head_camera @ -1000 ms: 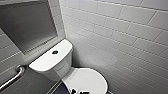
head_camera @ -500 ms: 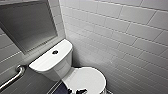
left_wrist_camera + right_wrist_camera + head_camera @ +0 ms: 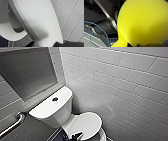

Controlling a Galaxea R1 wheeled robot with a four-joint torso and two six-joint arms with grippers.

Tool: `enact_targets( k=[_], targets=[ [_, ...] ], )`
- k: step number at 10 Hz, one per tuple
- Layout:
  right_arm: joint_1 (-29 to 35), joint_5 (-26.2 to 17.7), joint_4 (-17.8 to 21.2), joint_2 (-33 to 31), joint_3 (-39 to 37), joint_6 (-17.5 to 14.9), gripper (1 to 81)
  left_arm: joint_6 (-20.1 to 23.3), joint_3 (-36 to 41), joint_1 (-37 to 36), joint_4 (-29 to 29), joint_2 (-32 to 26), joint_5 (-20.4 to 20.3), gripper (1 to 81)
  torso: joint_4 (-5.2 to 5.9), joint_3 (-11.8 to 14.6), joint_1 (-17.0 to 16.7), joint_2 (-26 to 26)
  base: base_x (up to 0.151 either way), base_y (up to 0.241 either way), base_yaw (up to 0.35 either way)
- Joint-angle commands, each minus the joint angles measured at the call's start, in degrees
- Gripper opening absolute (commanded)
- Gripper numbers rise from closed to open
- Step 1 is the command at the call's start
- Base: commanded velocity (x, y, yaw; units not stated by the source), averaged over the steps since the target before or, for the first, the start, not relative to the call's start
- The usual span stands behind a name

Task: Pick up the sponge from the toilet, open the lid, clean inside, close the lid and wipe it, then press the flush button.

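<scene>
The white toilet (image 3: 53,107) stands in a tiled corner, with a round dark flush button (image 3: 55,99) on its tank top. The oval lid (image 3: 86,123) is tilted up off the bowl. In the left wrist view the lid (image 3: 40,18) runs slanted, with the bowl's rim (image 3: 11,33) showing beneath it. My left gripper (image 3: 75,136) is at the lid's near edge, and its dark fingers (image 3: 60,44) stand open on either side of that edge. The bright yellow-green sponge (image 3: 141,22) sits close against the right wrist camera, with my right gripper shut on it.
A metal grab bar (image 3: 12,124) runs along the wall left of the tank. A grey framed panel (image 3: 27,69) hangs above the tank. The white tiled wall (image 3: 125,84) stands close on the right of the bowl. A blue cable (image 3: 99,27) crosses the robot's dark parts.
</scene>
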Motion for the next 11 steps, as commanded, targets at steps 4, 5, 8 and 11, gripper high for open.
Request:
enact_targets(
  k=[4, 5, 8, 11],
  targets=[
    [-2.0, -5.0, 0.0, -0.2, 0.2, -0.1, 1.0, -0.6, 6.6, -5.5, 2.3, -3.8, -6.9, 81.1, 0.0, 2.6, 0.0, 0.0, 0.0, 0.0, 0.0],
    [-2.0, -5.0, 0.0, -0.2, 0.2, -0.1, 1.0, -2.7, 6.7, -5.0, 2.6, -4.4, -8.4, 81.1, 0.0, 3.9, 0.0, 0.0, 0.0, 0.0, 0.0],
    [-2.0, -5.0, 0.0, -0.2, 0.2, 0.0, 1.0, -8.2, 8.1, -3.6, 2.0, -6.9, -9.8, 81.1, 0.0, 4.4, 0.0, 0.0, 0.0, 0.0, 0.0],
    [-2.0, -5.0, 0.0, 0.3, -0.1, -0.2, 1.0, -17.7, 8.3, -3.5, 2.8, -10.0, -11.9, 81.1, 0.0, 4.4, 0.0, 0.0, 0.0, 0.0, 0.0]
  ],
)
